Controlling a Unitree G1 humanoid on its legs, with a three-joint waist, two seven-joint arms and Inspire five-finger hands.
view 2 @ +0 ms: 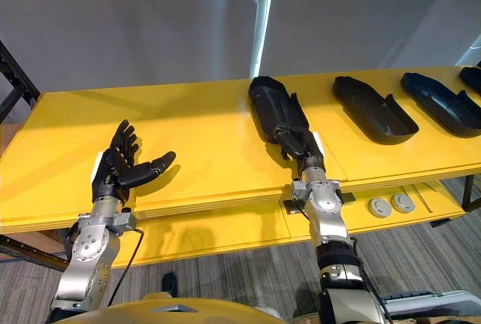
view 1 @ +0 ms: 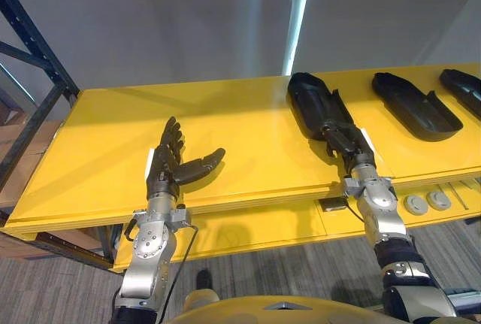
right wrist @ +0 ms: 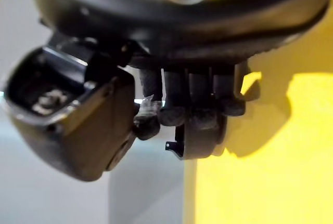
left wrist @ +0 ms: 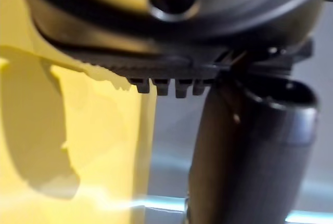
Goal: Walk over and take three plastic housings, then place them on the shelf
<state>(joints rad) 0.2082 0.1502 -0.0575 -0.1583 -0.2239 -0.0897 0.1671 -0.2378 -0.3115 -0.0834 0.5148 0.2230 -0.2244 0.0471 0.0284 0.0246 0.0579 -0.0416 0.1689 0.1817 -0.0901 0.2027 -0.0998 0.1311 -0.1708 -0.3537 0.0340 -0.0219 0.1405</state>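
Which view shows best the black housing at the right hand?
The right eye view: the housing lies whole, central, on the yellow table, the right hand gripping its near end. The left eye view matches. The right wrist view shows its dark edge under curled fingers.

We count three black plastic housings (view 2: 267, 98), (view 2: 374, 108), (view 2: 440, 102) on one yellow shelf (view 2: 188, 128), possibly a fourth (view 2: 475, 76) cut off at the right eye view's edge, and two round grey discs (view 2: 379, 207), (view 2: 403, 203) on the lower level

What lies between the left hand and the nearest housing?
The stretch of yellow tabletop between left hand and housing is bare, as the left eye view shows.
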